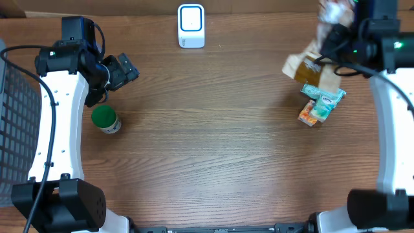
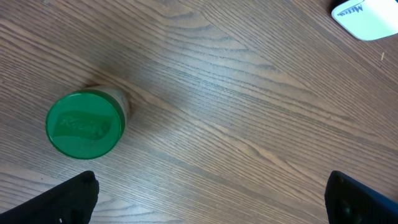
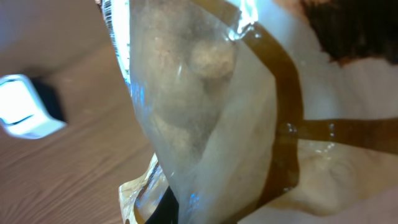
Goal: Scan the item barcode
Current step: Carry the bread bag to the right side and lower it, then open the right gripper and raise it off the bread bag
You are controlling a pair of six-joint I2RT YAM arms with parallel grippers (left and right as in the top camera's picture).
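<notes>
Aloft, right jaws clamp the snack bag (image 1: 307, 65), long axis slanting leftward; left jaws stand apart.

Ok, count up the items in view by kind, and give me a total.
Scanner: 1
Jar: 1
Bag: 1
Packets: 3
Total: 6

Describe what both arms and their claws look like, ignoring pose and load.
Both arms have white curved shells, black joints and black bases. A black cable loops along the left arm; the right arm shows small green lights. The left claw is black and blocky.
</notes>
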